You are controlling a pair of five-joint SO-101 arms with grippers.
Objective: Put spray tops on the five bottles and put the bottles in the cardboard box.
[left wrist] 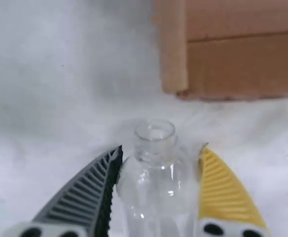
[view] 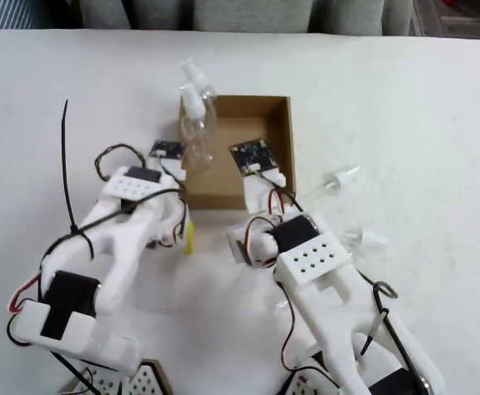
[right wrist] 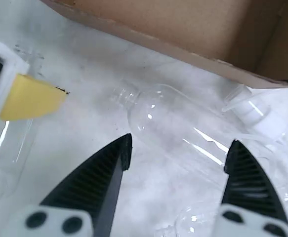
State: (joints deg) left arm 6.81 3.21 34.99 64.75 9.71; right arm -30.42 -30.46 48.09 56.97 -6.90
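Now the left gripper (left wrist: 159, 149) pinches a bottle (left wrist: 153, 190) (neck uncapped). The right gripper (right wrist: 179, 145), jaws spread, should seat a top (view: 340, 178) squarely.

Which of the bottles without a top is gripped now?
The bottle in the left gripper, near the box corner: the jaws close on its sides. The other bottle lies under the open jaws of the right gripper, untouched.
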